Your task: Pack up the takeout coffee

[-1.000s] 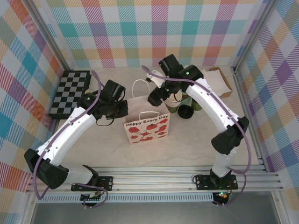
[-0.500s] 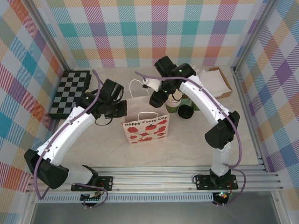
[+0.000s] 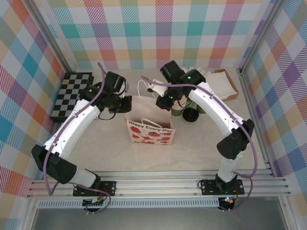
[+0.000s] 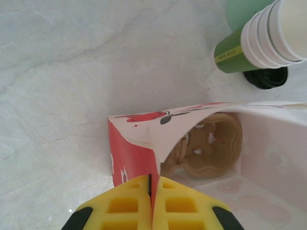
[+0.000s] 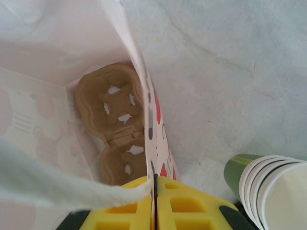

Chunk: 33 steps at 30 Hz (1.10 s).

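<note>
- The left hand and the right hand are both closed, each pinching the rim of the paper bag on opposite sides.
- Below the hands, inside the bag, lies a cardboard cup carrier.
- Risk: the thin paper may slip or tear if the hands pull apart; freeing one hand may let the mouth collapse.
- The takeout coffee stands on the desk outside the bag, just right of the right hand, beside the stack of cups.
</note>
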Each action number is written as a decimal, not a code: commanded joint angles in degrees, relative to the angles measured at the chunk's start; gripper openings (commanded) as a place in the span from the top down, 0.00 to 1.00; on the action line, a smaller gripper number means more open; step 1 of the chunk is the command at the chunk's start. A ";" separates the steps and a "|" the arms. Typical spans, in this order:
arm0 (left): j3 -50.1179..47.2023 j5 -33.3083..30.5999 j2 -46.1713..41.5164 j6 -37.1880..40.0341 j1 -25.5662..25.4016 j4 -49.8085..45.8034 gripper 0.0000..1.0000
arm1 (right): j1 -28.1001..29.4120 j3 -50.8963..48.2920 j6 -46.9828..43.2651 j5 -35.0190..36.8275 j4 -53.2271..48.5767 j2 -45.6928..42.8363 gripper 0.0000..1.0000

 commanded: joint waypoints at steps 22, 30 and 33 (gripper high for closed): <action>8.61 -3.21 0.00 -0.64 2.49 -1.78 0.07 | 3.76 -9.67 35.81 9.27 5.89 -8.50 1.00; 4.47 -20.45 -7.59 -7.27 2.58 0.96 0.00 | 4.39 -9.51 38.92 10.61 6.47 -7.93 1.00; 1.56 -27.09 -11.13 -9.98 2.68 2.62 0.00 | 4.48 -8.97 40.04 11.57 5.88 -7.49 1.00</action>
